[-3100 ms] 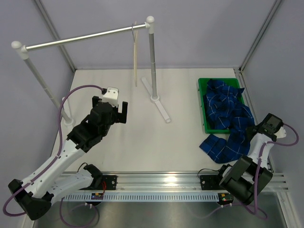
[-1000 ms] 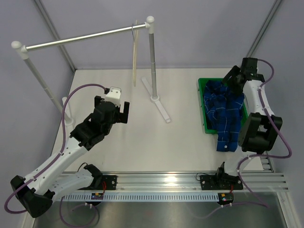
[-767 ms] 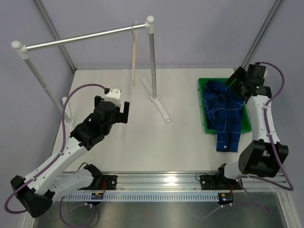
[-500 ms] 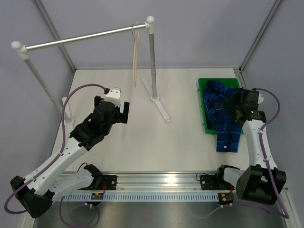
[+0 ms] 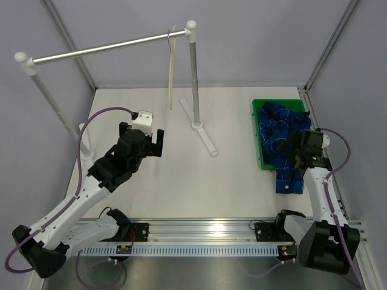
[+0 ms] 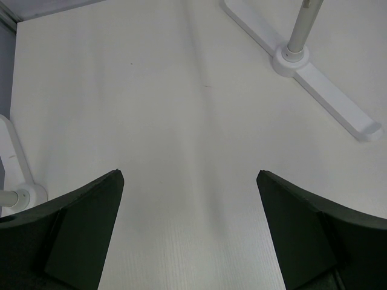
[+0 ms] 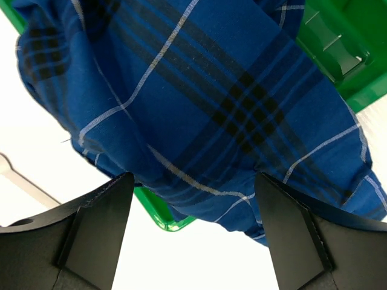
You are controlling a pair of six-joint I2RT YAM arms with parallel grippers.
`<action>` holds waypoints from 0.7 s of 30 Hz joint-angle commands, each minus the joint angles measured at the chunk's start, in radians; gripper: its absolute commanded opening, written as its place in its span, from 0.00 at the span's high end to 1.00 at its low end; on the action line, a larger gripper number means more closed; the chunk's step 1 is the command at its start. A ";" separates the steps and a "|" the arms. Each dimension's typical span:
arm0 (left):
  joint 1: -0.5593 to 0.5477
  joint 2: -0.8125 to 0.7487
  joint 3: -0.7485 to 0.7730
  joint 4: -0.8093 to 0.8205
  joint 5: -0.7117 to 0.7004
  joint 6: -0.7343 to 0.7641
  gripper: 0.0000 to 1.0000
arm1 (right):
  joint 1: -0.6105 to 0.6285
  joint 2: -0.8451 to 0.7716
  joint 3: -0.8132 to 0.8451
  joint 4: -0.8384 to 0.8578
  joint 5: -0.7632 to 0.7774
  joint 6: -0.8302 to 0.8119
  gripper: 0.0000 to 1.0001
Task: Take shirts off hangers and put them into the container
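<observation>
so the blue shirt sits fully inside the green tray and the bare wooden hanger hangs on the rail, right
Not fully. The shirt is only partly in the green tray; its near end spills over the tray's edge onto the table, as the top external view shows. The bare wooden hanger does hang on the rail.

shirt (image 5: 281,142) in tray (image 5: 275,102), hanger (image 5: 172,72) on rail (image 5: 97,49)

No readable text, brand, number; small marks (image 5: 124,248) on front rail (image 5: 199,249) blurred, perhaps labels.
</observation>
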 commanded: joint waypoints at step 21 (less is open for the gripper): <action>0.003 0.003 0.001 0.016 -0.002 -0.003 0.01 | 0.006 0.024 0.047 0.060 0.057 -0.038 0.82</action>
